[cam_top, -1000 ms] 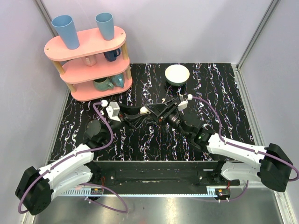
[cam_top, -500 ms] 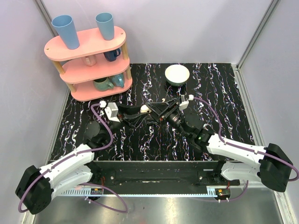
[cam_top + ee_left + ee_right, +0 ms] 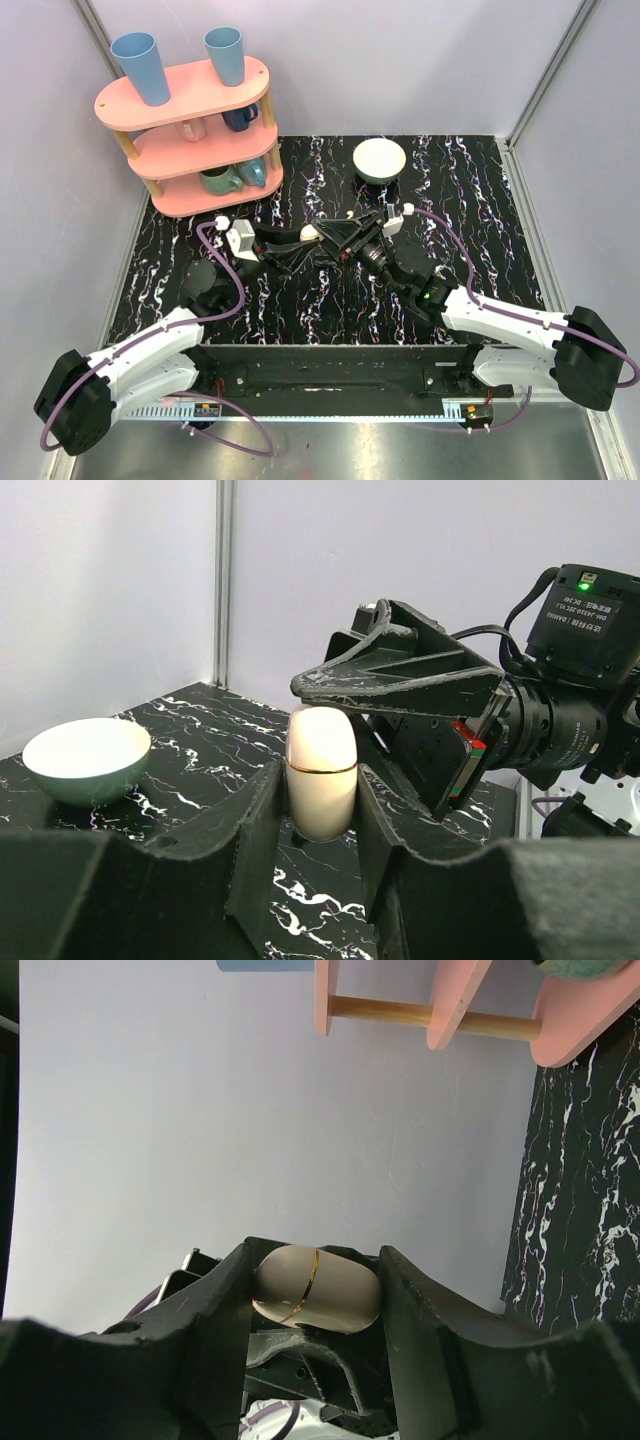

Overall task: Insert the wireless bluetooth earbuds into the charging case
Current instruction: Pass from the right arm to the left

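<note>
The charging case is a cream rounded capsule with a thin gold seam, and its lid is closed. It hangs above the black marble table, where the two grippers meet. My left gripper is shut on its lower half, with the case upright between the fingers. My right gripper grips it end to end, so the case lies sideways between those fingers. One right finger caps the top in the left wrist view. The wireless bluetooth earbuds are out of view.
A white bowl sits at the back of the table, also seen as the bowl in the left wrist view. A pink three-tier shelf with blue cups and mugs stands at the back left. Grey walls close in both sides.
The left jaws have narrowed onto the case. Both grippers have stayed together at the table's middle, shifted only slightly.
</note>
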Controlling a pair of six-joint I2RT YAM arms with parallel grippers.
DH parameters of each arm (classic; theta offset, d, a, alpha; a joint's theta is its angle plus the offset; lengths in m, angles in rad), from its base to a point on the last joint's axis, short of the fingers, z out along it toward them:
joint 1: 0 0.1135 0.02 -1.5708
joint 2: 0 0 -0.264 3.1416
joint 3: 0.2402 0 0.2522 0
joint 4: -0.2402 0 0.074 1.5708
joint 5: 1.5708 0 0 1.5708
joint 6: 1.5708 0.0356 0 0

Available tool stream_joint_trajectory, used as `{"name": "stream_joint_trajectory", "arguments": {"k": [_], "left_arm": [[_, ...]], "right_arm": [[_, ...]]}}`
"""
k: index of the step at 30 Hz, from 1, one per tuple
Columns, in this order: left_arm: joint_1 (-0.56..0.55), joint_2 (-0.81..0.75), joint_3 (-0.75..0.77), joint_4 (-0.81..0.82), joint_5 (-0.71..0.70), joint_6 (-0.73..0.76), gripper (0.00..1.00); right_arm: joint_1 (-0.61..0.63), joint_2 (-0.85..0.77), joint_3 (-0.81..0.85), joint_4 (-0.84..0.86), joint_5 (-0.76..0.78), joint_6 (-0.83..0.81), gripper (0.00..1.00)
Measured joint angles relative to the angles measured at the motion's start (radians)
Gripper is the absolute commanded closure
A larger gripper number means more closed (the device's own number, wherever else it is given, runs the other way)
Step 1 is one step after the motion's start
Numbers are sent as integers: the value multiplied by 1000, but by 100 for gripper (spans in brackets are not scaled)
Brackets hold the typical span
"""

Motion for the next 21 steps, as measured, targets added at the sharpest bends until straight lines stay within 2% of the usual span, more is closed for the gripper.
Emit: {"name": "stream_joint_trajectory", "arguments": {"k": [14,16,19,21], "left_arm": [[-2,2,5,-54,1,13,66],[-2,2,5,-65,1,18,71],[-2,2,5,-76,1,24,84],[-2,1,5,-77,1,25,88]], "right_arm": [[0,1,12,-50,0,-70,100],[0,1,12,-59,2,-77,100],[0,1,12,-66,6,-83,100],[0,1,12,-66,6,-84,100]]}}
